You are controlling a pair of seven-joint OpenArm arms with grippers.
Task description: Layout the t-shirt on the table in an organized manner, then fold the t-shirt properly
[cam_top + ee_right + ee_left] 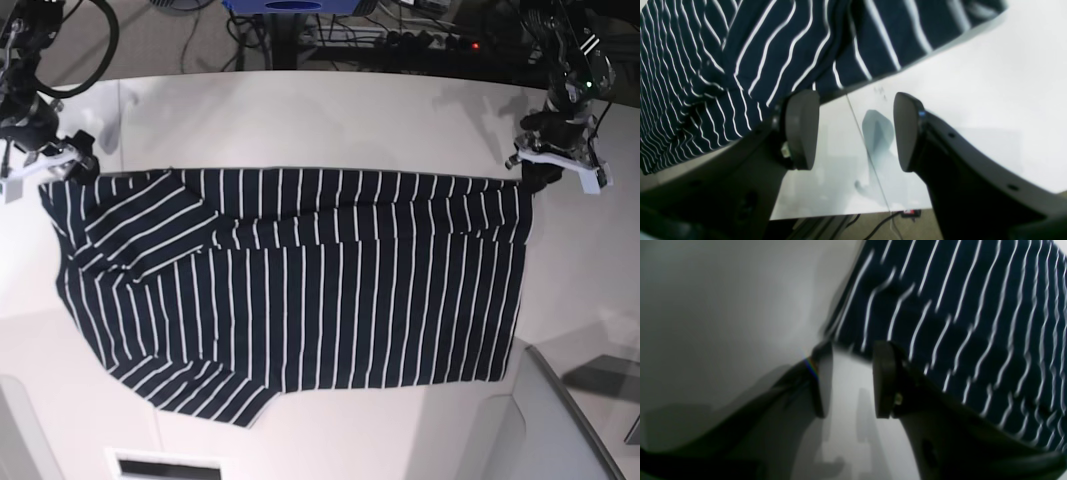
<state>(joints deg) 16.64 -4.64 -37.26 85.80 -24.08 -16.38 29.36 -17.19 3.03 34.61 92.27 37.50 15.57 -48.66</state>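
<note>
Across the white counter (330, 120) we find the t-shirt (300, 300) spread out, dark navy with thin white stripes, one long edge running straight between the two claws and a sleeve folded over at its end nearest the right claw (55, 165). We judge the layout step nearly done. Left claw (851, 380) sits at the shirt's far corner, jaws partly apart with bare counter between them, gripping nothing. Right claw (853, 130) stands moderately open beside the cloth edge, also empty, over the counter's thin seam. Next we would smooth that sleeve, then take the corners for the first fold. Cables (400, 40) lie beyond the counter, well clear of the shirt.
</note>
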